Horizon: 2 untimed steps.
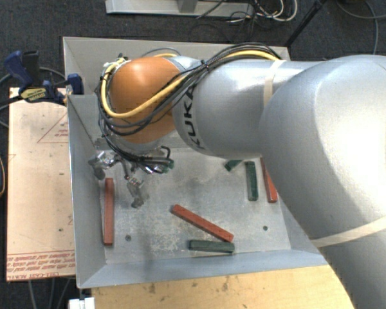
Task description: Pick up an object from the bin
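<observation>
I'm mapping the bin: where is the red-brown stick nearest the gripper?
In the camera view, the red-brown stick lies flat along the bin's left wall, just left of the gripper.

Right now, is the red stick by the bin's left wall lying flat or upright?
Lying flat: the red stick stretches full length along the bin floor beside that wall.

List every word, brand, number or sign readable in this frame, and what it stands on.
"UKA": black letters running down the silver arm; cables hide the word's start.
Nothing readable on the red sticks or green sticks in the bin.
</observation>
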Tool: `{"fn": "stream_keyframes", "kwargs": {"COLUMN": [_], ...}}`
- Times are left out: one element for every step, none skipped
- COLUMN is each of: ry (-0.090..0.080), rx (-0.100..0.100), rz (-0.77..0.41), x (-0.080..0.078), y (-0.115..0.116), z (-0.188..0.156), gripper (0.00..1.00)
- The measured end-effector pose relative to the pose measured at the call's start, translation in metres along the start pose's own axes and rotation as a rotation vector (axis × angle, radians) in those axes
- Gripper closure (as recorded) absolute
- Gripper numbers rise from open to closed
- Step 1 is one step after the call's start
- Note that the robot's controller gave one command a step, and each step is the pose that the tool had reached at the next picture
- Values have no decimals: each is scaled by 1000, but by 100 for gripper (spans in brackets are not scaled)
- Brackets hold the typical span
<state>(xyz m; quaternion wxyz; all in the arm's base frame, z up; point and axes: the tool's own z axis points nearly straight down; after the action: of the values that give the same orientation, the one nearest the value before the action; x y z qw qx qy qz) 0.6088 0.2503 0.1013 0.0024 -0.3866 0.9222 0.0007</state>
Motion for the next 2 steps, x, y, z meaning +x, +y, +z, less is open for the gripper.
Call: {"fn": "stream_keyframes", "kwargs": {"ry": [0,8], "rx": [-1,2], "rz": [-331,-516], "x": [-4,-7], "y": [-2,-11], "z": [-8,31], "gripper": [0,0]}}
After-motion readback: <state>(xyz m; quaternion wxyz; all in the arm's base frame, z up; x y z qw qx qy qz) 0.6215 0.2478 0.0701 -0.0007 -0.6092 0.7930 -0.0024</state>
